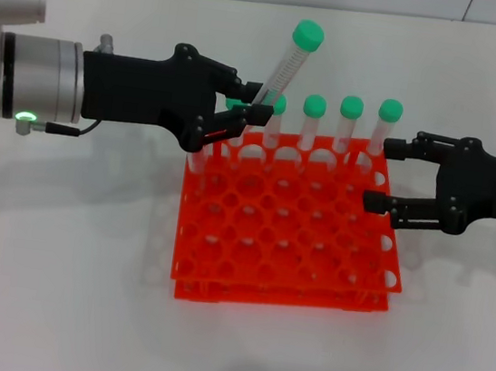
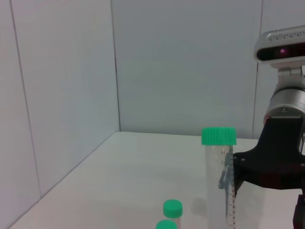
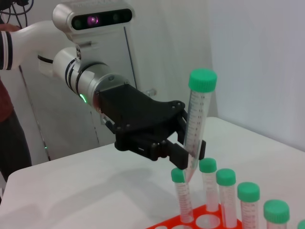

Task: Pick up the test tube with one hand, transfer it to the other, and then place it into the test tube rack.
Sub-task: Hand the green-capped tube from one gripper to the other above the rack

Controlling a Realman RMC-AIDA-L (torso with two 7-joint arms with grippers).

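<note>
Above the rack's back-left corner, left claw (image 1: 240,107) grips the test tube (image 1: 285,67) low on its body, tilted, cap up. Right claw (image 1: 387,174) waits open beside the test tube rack (image 1: 287,236). Bring them together slowly; keep your grip until right closes.

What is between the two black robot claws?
In the head view, green-capped tubes standing in the orange-red plastic rack lie between the left gripper and right gripper.

Bright, even overhead light; the white table (image 1: 76,309) shows soft, faint shadows. Close foreground in the left wrist view looks slightly blurred.
</note>
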